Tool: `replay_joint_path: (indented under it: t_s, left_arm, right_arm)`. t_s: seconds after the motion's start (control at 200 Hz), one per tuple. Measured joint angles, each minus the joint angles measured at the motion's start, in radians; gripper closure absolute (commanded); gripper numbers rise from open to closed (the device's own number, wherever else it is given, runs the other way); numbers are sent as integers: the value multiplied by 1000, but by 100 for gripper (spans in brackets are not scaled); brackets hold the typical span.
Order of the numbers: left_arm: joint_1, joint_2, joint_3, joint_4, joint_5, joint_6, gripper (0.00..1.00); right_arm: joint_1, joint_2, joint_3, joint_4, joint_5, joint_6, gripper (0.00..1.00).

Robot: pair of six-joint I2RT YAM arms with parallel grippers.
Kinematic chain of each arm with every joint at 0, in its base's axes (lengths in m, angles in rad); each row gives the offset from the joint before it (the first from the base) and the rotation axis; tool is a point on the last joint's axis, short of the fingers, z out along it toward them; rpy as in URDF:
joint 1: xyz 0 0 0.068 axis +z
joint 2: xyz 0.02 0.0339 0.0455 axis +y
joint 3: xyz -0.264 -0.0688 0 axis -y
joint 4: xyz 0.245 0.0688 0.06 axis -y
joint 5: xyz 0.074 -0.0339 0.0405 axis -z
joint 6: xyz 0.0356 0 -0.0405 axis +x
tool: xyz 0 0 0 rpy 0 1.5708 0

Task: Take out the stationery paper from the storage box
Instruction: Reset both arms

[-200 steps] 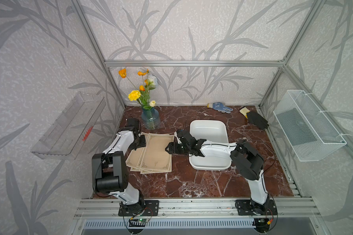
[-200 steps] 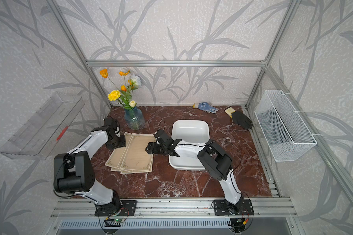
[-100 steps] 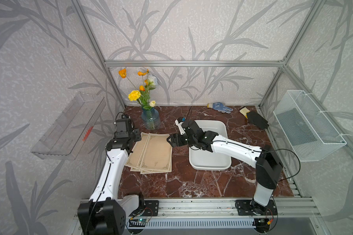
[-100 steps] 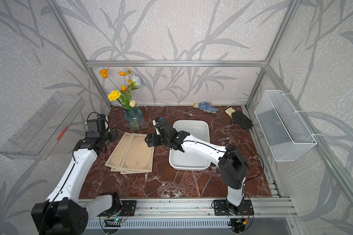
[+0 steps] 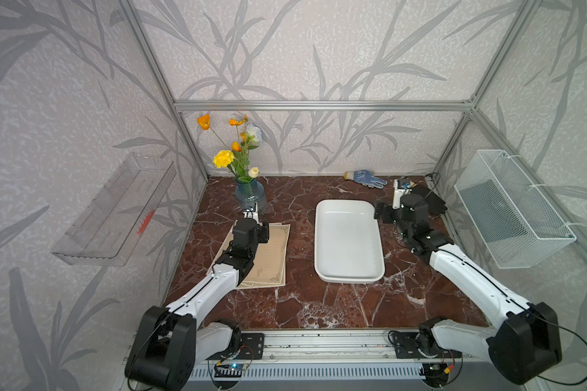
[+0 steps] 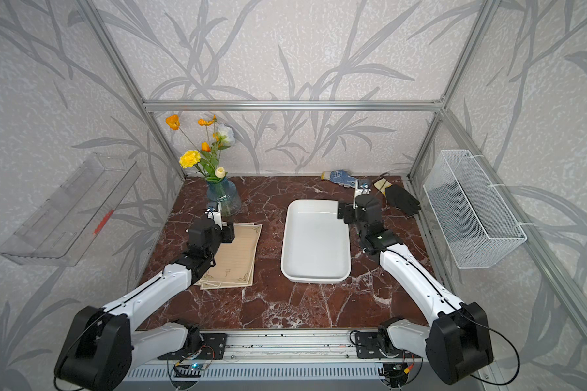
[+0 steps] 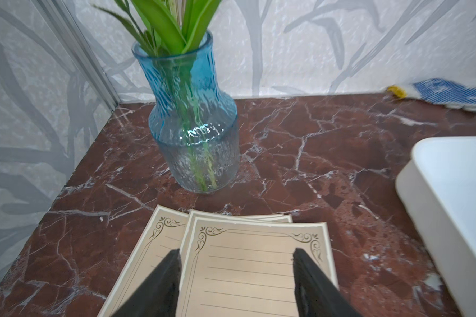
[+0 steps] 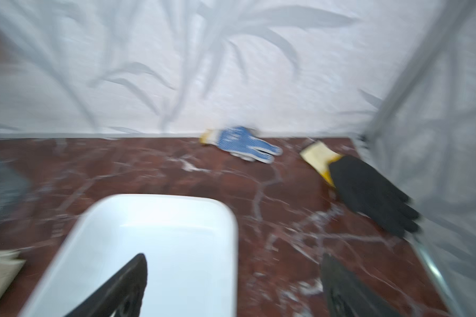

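A loose stack of tan stationery paper (image 5: 272, 257) lies on the marble table (image 5: 319, 304), outside and to the left of the white storage box (image 5: 348, 243), near a blue vase (image 5: 249, 199). The left gripper (image 7: 237, 260) hangs over the stack's far end with its jaws spread, grasping nothing; whether it touches the top sheet is unclear. The right gripper (image 8: 232, 259), jaws released wide, hovers at the box's far right corner.
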Motion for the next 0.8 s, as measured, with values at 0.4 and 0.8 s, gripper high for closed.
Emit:
replay_joint_path:
  t_s: [0.4,0.8]
  left_arm:
    - [70,88,-101,175,-141,1,30]
    - [246,132,-129,214,135,10,30]
  right_arm:
    - [-183,138,-350,348,-59,-145,3]
    - [-196,359,-451,821,-392,-212,3]
